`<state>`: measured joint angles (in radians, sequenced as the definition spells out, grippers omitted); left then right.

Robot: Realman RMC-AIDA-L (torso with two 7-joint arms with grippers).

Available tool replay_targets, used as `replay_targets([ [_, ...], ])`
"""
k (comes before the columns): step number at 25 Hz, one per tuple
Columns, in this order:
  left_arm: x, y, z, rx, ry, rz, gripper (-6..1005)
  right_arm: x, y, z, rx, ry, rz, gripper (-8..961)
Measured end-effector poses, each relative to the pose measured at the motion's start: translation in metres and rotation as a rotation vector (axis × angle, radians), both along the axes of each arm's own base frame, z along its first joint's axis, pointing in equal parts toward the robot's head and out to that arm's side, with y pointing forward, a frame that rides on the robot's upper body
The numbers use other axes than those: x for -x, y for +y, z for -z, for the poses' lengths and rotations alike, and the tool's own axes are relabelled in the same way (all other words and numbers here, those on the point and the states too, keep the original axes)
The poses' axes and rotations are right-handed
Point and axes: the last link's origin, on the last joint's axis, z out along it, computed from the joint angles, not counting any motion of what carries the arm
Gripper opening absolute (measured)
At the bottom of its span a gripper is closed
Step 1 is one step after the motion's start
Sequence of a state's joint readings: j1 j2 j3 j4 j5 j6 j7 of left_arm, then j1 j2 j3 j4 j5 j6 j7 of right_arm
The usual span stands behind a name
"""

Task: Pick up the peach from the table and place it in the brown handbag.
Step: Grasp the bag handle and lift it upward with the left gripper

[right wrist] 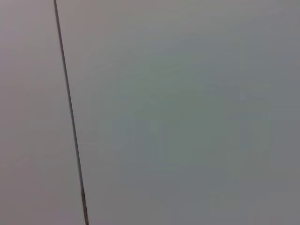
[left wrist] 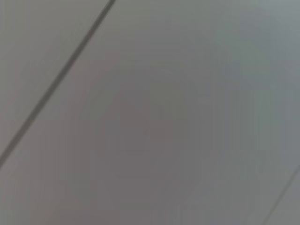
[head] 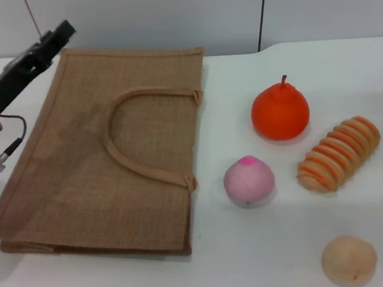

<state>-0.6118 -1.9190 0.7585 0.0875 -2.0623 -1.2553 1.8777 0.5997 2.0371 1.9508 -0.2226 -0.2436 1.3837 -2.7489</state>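
The peach [head: 249, 181], pale pink with a magenta tip, sits on the white table [head: 260, 260] just right of the brown handbag [head: 98, 175]. The handbag lies flat on the left half of the table, with its looped handle [head: 123, 117] on top. My left gripper [head: 57, 36] is at the far left, above the bag's far left corner and well away from the peach. My right gripper is out of view. Both wrist views show only a plain grey wall with a dark seam.
An orange pear-shaped fruit with a stem [head: 280, 111] stands behind the peach to the right. A striped orange bread-like roll [head: 339, 154] lies to the right of the peach. A tan round ball [head: 349, 260] sits near the front right.
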Motion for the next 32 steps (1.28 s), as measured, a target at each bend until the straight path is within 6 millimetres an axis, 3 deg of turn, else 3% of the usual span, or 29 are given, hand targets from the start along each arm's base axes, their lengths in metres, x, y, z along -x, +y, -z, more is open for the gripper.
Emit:
replay_targets([
  [3,-0.002,0.014,0.004,0.152,0.024,-0.063,587,0.000,0.000,0.000,0.001,-0.001,-0.001,791],
  [11,-0.010,0.039,0.013,0.345,0.179,-0.200,586,0.000,0.000,0.000,0.005,-0.004,-0.003,791],
  [20,-0.031,0.053,0.011,0.431,0.434,-0.330,585,0.001,0.001,0.000,0.005,-0.006,-0.007,791],
  [32,-0.049,0.064,0.033,0.465,0.669,-0.321,582,0.001,0.002,0.001,0.010,-0.007,-0.002,791],
])
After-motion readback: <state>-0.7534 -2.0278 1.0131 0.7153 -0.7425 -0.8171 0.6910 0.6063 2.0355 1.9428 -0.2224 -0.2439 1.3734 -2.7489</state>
